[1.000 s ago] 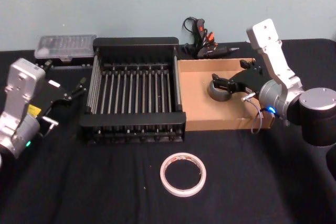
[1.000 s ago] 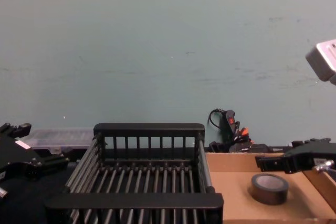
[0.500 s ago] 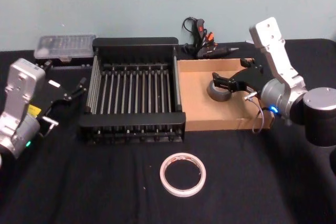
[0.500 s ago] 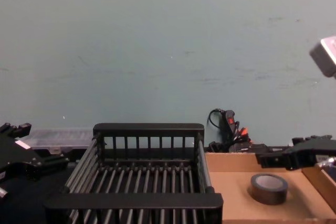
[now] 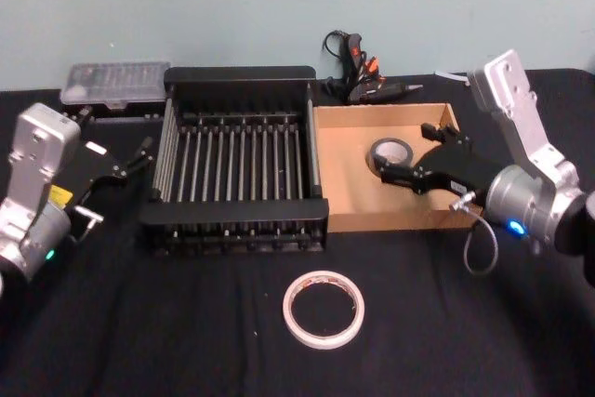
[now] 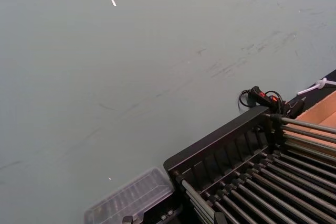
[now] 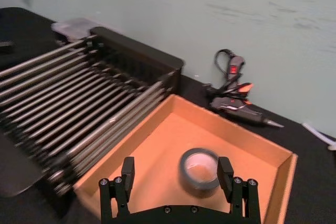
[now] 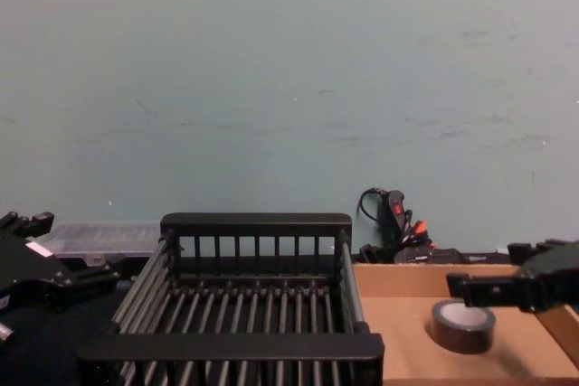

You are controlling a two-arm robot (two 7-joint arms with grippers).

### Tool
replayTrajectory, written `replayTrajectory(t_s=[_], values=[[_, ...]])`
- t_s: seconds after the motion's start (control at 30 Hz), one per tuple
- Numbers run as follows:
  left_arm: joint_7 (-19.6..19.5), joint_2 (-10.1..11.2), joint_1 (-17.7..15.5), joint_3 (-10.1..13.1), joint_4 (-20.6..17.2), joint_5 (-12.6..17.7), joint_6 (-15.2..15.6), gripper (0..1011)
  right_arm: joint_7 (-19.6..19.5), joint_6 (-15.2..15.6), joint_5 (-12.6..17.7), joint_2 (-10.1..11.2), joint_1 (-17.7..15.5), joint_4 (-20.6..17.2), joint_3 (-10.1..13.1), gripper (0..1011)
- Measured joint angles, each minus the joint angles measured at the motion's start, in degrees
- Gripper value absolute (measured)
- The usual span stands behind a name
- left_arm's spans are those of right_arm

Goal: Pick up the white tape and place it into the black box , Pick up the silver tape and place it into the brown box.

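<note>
The silver tape (image 5: pixel 391 152) lies flat on the floor of the brown box (image 5: pixel 346 183), free of any grip. My right gripper (image 5: pixel 405 150) hovers open just above and on the near side of the roll, with nothing between its fingers. The right wrist view shows the silver tape (image 7: pixel 199 169) just beyond the spread right gripper (image 7: pixel 176 165). The white tape (image 5: pixel 290 311) lies on the black cloth in front of the black box (image 5: pixel 232 220). At the far left, beside the crate, my left gripper (image 5: pixel 116 132) stays parked and open.
A glue gun with a coiled cord (image 5: pixel 358 72) lies behind the brown box. A clear plastic case (image 5: pixel 116 84) sits behind the crate's left corner. The black box (image 8: pixel 258 223) and brown box (image 8: pixel 398 332) stand side by side, touching.
My right gripper has drawn back and up from the silver tape, towards the near rim of the brown box. The roll stays on the box floor. The left arm has not moved.
</note>
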Motion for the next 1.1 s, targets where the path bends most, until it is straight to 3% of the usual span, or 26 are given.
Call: replayTrajectory(t_s=[0.37,0.63,0.83,1.1], values=[[0.0,0.0,0.0,0.0,0.0,0.0,0.0,1001,2.1,-1.7,2.4,4.8,-7.6,-7.8,-0.2,1002],[0.0,0.0,0.0,0.0,0.0,0.0,0.0,1001,2.4,-5.0,1.8,7.8,-12.2,-10.3,-2.7,1002],[0.0,0.0,0.0,0.0,0.0,0.0,0.0,1001,2.6,-6.0,0.6,8.8,-13.8,-10.9,-5.1,1002],[0.0,0.0,0.0,0.0,0.0,0.0,0.0,1001,2.7,-5.9,-1.1,8.7,-13.7,-10.7,-7.7,1002]])
